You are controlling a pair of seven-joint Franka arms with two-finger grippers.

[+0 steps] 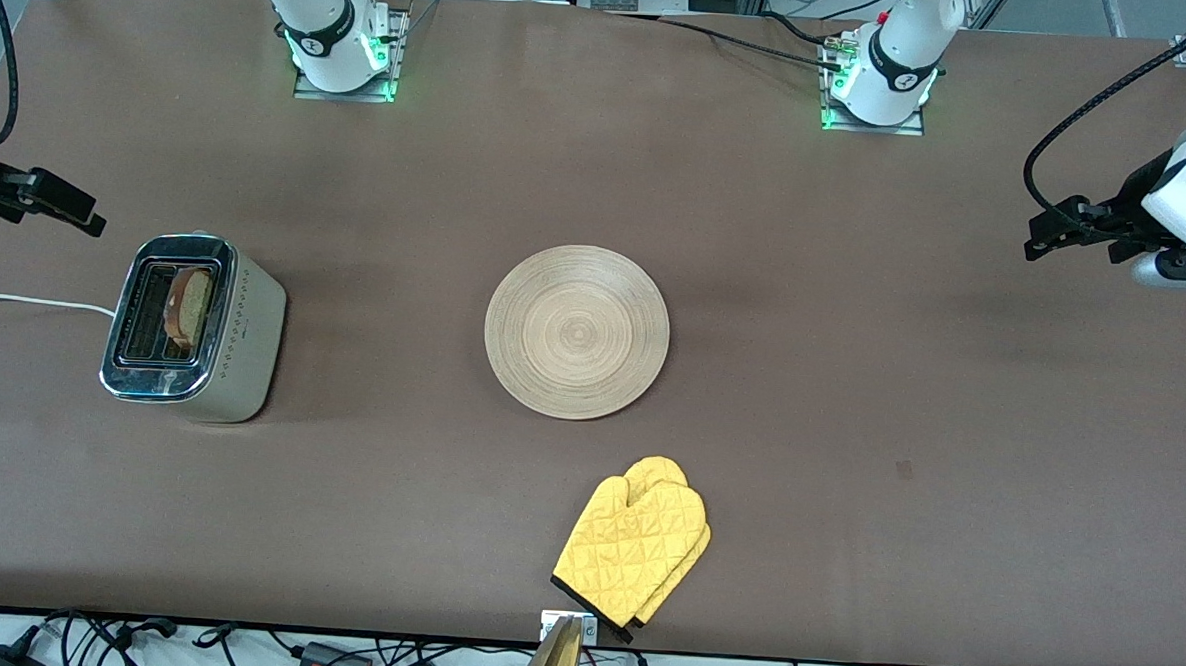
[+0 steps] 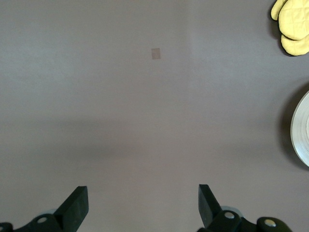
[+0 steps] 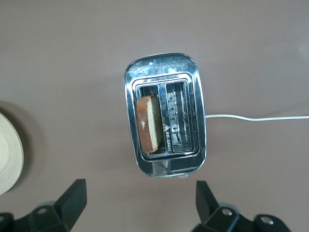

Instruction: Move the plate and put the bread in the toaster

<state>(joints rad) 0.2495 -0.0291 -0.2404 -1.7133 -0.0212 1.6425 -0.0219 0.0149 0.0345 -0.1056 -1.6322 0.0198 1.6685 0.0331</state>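
I'm holding the right gripper wide open w/ nothing in it, hanging directly over the toaster at the right arm's end of the table; in the right wrist view the appliance is sitting just ahead of the spread fingers, its slots running lengthwise away from the jaws. The bread is already standing on edge in one slot, the slot on the plate's side, crust showing, the other slot empty. The left gripper is likewise gaping and carrying nothing, hovering over bare table toward the left arm's end, w/ only a sliver of the plate at the frame edge in its wrist view. The plate is lying flat mid-table, well apart from the toaster, w/ a yellow oven mitt nearer the front camera than it. I'm judging both steps as looking done: bread is in, plate is sitting bare. If anything is left, the right arm is the nearer one to the toaster, straight down from where it is hanging; the left arm is waiting.
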